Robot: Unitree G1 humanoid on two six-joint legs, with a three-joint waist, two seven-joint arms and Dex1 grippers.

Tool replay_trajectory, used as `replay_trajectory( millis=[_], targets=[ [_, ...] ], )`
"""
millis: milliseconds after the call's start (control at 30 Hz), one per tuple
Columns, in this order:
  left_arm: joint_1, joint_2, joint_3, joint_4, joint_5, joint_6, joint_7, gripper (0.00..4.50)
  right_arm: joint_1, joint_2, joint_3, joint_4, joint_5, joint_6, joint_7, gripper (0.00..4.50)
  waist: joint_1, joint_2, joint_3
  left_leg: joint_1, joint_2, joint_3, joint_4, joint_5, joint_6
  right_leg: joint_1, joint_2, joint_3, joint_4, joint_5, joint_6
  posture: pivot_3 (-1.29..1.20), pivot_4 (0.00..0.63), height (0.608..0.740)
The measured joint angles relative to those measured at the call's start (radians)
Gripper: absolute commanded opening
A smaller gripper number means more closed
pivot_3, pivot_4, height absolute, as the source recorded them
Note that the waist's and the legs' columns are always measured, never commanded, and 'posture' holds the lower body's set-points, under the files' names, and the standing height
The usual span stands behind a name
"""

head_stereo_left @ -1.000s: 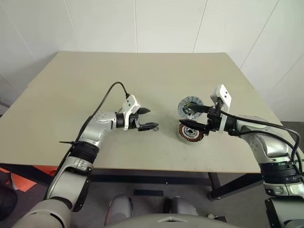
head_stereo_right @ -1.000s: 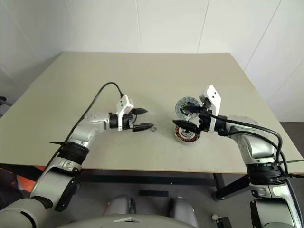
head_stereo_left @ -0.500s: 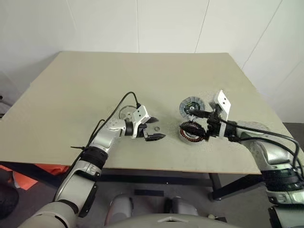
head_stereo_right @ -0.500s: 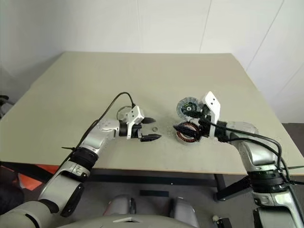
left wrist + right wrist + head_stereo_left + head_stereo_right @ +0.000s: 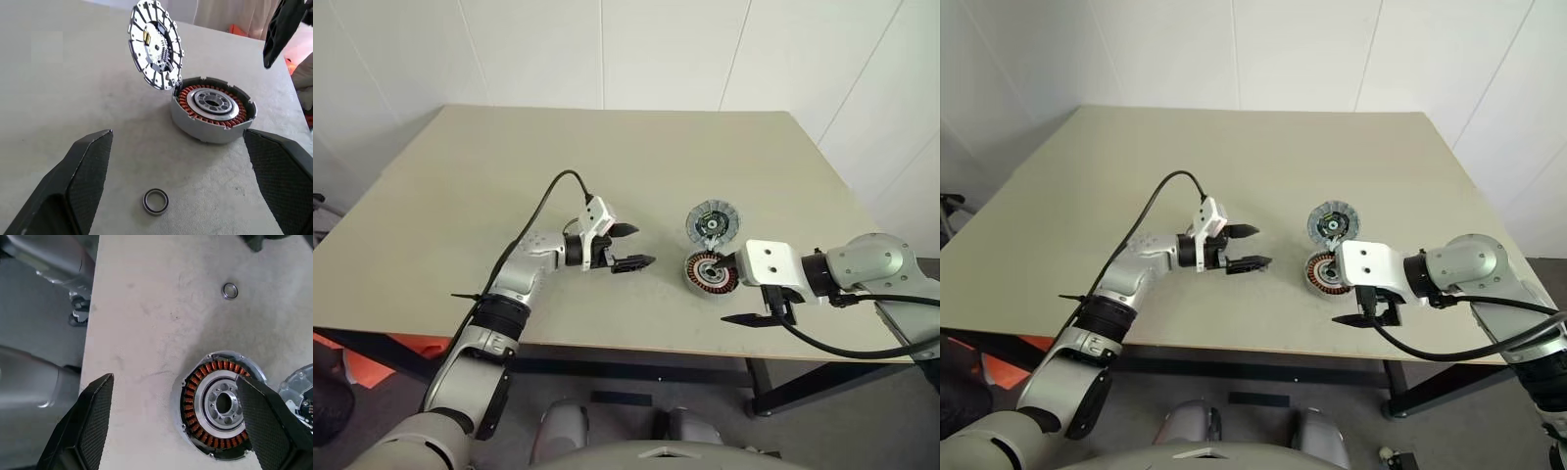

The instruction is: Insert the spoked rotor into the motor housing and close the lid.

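My left gripper [image 5: 173, 183] and right gripper [image 5: 181, 423] both stand wide apart, empty. The motor housing [image 5: 213, 115] sits on the table [image 5: 509, 176], the lid [image 5: 155, 45] leaning just behind it.

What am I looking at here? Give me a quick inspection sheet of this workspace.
Surface: beige table, mostly bare.
Job's things: motor housing lies open, copper windings showing; lid stands tilted at its rim. Spoked wheel mostly hidden behind the left wrist.
Clutter: small loose ring.
Grippers: left gripper and right gripper open, both holding nothing.
Cables: black cable loops off the left wrist.
Surroundings: white panelled wall.
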Motion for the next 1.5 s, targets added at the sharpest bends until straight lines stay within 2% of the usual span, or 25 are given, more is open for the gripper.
replay_trajectory(
  millis=[300,767,867,967,1133,1233,1500],
  targets=[
    [0.004,0.006,0.022,-0.050,-0.023,0.024,0.027,4.50,-0.066,0.021,0.076,0.240,-0.152,-0.197,0.028,4.48,-0.001,0.000,0.000,-0.001,0.000,0.000,0.000,0.000,0.005,-0.001,0.000,0.000,0.000,0.004,-0.007,0.00,0.000,0.740],
    [0.044,0.028,0.046,-0.105,-0.045,0.047,0.063,4.50,-0.068,0.010,0.090,0.259,-0.188,-0.261,0.122,4.48,-0.003,0.001,0.000,-0.001,0.000,0.000,0.002,0.000,0.005,0.000,0.000,0.000,0.001,0.004,-0.007,0.00,0.000,0.740],
    [0.051,0.027,0.046,-0.107,-0.046,0.049,0.068,4.50,-0.081,0.043,0.117,0.278,-0.199,-0.262,0.121,3.86,-0.004,0.001,0.000,-0.001,0.001,0.000,0.002,0.000,0.005,-0.001,0.000,0.000,0.001,0.004,-0.007,0.00,0.000,0.740],
    [0.054,0.027,0.047,-0.108,-0.047,0.054,0.069,4.50,-0.107,0.063,0.127,0.312,-0.218,-0.282,0.112,2.96,-0.004,0.001,0.000,-0.001,0.001,0.000,0.003,0.000,0.005,-0.001,0.000,0.000,0.001,0.004,-0.007,0.00,0.000,0.740],
    [0.056,0.028,0.047,-0.115,-0.055,0.056,0.069,4.50,-0.155,0.095,0.133,0.368,-0.243,-0.310,0.103,1.04,-0.005,0.001,0.000,-0.001,0.001,0.000,0.003,0.001,0.005,0.000,0.000,0.000,0.001,0.004,-0.007,0.00,0.000,0.740],
    [0.058,0.029,0.047,-0.115,-0.057,0.060,0.071,4.50,-0.173,0.102,0.134,0.385,-0.252,-0.322,0.107,0.05,-0.004,0.001,0.000,-0.001,0.001,0.000,0.003,0.000,0.005,0.000,0.000,0.000,0.001,0.004,-0.007,0.00,0.000,0.740],
    [0.061,0.030,0.047,-0.122,-0.058,0.063,0.081,4.50,-0.200,0.120,0.154,0.391,-0.260,-0.328,0.116,0.02,-0.005,0.001,0.000,-0.001,0.001,0.000,0.003,0.001,0.005,0.000,0.000,0.000,0.002,0.004,-0.007,0.00,0.000,0.740]
  ],
)
